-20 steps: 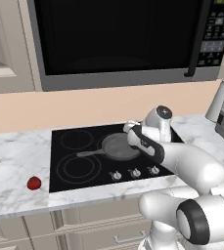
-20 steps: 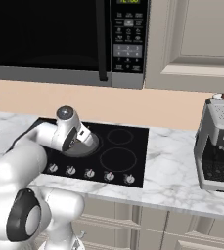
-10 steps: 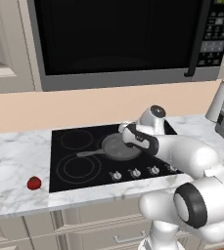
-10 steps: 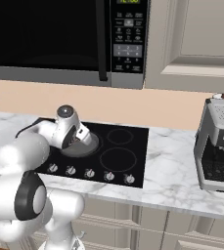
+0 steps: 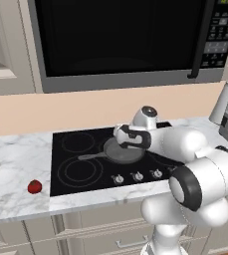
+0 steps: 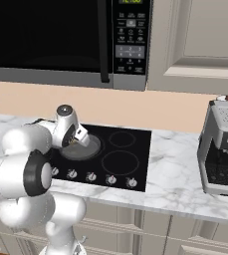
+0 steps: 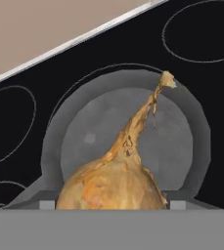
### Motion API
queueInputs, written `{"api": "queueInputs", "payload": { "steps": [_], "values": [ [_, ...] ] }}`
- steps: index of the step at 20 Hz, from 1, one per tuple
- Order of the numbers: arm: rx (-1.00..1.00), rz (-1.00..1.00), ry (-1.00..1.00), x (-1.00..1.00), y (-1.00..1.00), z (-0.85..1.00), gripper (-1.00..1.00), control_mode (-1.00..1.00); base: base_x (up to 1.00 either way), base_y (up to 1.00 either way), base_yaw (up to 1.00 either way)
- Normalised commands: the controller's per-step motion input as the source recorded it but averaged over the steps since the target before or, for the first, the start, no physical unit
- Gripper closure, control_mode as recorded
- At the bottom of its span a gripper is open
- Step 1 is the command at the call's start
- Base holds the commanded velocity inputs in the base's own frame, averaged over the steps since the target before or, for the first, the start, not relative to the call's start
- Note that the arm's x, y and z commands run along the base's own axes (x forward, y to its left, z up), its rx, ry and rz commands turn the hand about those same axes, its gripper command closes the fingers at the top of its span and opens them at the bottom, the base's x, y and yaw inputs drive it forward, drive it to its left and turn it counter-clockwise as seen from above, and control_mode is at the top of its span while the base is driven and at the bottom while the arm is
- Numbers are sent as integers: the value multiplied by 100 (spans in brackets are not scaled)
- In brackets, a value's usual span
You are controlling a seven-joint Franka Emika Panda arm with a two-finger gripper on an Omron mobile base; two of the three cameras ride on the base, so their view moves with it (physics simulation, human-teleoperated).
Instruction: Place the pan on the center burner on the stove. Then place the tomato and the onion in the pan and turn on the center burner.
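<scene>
1. White arm reaches over the flat black glass cooktop in the left base view, its two-finger gripper hanging just above the round shallow dark grey frying pan, which sits on the largest, middlemost burner ring. Small bright red tomato lies on the marble counter, well apart to the left. Judgement: the release should happen low and over the pan's middle, so the bulb does not roll to the rim.

2. Right base view: gripper over the pan; the wrist covers the fingers, so the hold cannot be read here. Silver knobs line the cooktop's front edge. A red sliver at the left frame edge is likely the tomato, cut off.

3. Hand view: golden-brown onion with a thin pointed stem tip sits at the bottom, between the fingers and clasped by them as far as I can judge, directly above the pan floor. The fingertips themselves are visible on either side of the bulb; contact with the pan cannot be told. The pan handle is partly out of frame. Best to open only once the onion is close to the floor.
</scene>
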Motion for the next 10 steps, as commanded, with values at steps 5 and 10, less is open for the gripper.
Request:
{"api": "queueInputs", "payload": {
  "steps": [5,10],
  "values": [
    [-2,0,7,26,16,-25,100,-100,0,0,0],
    [-1,0,6,28,5,-28,100,-100,0,0,0]
  ]
}}
